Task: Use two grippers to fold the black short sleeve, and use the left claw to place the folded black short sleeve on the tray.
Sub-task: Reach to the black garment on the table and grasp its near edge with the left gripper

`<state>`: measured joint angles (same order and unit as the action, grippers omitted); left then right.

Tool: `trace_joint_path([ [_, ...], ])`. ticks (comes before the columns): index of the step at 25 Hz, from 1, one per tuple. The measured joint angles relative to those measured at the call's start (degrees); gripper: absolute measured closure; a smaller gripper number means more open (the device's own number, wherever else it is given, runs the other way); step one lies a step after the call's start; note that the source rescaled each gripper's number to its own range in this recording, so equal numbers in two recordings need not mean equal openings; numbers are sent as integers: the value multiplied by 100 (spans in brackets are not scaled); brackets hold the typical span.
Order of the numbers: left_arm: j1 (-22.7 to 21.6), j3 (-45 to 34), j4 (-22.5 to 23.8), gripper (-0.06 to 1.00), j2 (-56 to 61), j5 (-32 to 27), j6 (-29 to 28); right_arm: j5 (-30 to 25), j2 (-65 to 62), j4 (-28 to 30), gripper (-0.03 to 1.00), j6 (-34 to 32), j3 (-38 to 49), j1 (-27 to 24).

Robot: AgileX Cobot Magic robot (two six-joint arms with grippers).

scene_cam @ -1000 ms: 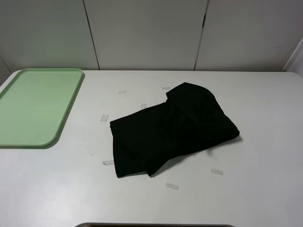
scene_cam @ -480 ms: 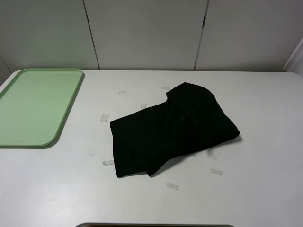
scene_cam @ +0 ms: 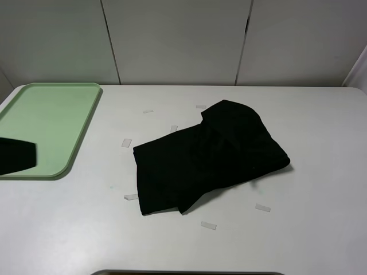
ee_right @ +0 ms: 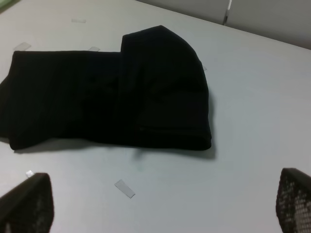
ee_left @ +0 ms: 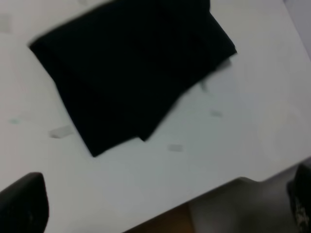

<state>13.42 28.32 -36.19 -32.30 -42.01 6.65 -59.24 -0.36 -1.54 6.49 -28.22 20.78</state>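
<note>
The black shirt (scene_cam: 206,154) lay bunched at the middle of the tabletop (scene_cam: 321,229), open surface toward every edge, the tray (scene_cam: 51,114) at the far left corner, while the left fingers (ee_left: 24,204) and right fingers (ee_right: 29,201) stood spread, well apart from it.

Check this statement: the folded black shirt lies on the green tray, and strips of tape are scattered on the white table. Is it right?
Not quite. The shirt lies on the table, right of the tray and apart from it, as the exterior high view shows. The tape strips are indeed scattered on the table.
</note>
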Motion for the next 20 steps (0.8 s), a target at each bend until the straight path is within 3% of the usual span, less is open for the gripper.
trace_joint_path([
  [5, 0, 1, -1515, -6, -1651, 755, 1458, 0, 0, 0, -3, 0, 0, 0],
  [10, 0, 6, -2838, -6, -3029, 1117, 2840, 0, 0, 0, -3, 0, 0, 0],
  [20, 0, 12, -4761, -5, -5267, 1564, 4722, 0, 0, 0, -3, 0, 0, 0],
])
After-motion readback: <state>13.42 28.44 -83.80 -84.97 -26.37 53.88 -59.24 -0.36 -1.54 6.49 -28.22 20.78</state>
